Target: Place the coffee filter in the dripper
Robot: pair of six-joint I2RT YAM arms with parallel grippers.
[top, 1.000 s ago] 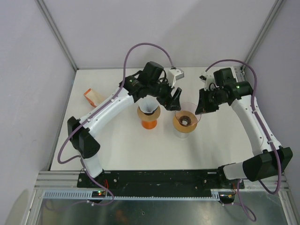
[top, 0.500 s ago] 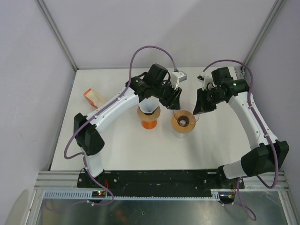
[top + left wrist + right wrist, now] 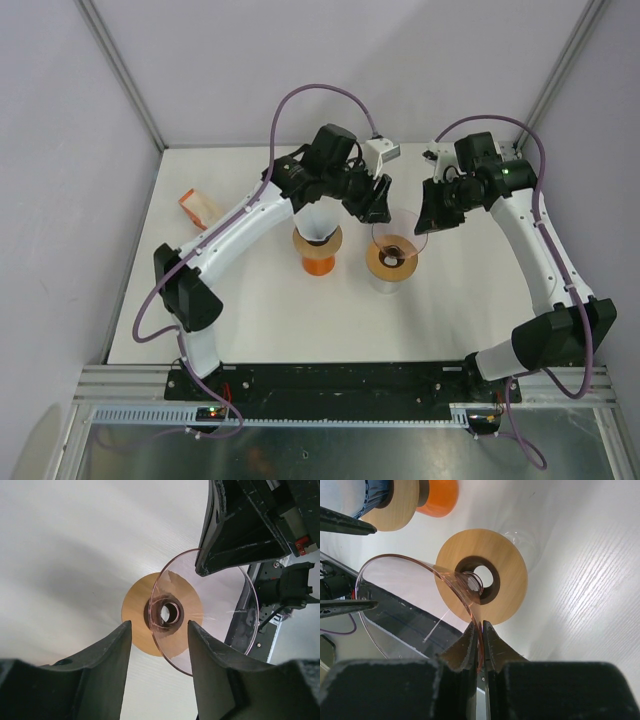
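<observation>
The dripper point(image 3: 393, 257) is a clear pink cone with a round wooden collar, standing mid-table. It also shows in the left wrist view point(image 3: 210, 615) and the right wrist view point(image 3: 490, 580). My right gripper point(image 3: 425, 215) is shut on the cone's right rim point(image 3: 479, 630). My left gripper point(image 3: 375, 200) is open and empty, just above the cone's left rim, with the cone between its fingers point(image 3: 160, 625). A white paper coffee filter point(image 3: 318, 222) sits as a cone in a wooden-collared stand with an orange base point(image 3: 317, 264), left of the dripper.
A small orange and wood-coloured packet point(image 3: 200, 208) lies at the far left of the table. The stand with the filter point(image 3: 395, 502) is close beside the dripper. Both arms crowd the middle back of the table.
My left gripper has moved slightly back and right, staying open. My right gripper has shifted a little back, still on the dripper's rim.
</observation>
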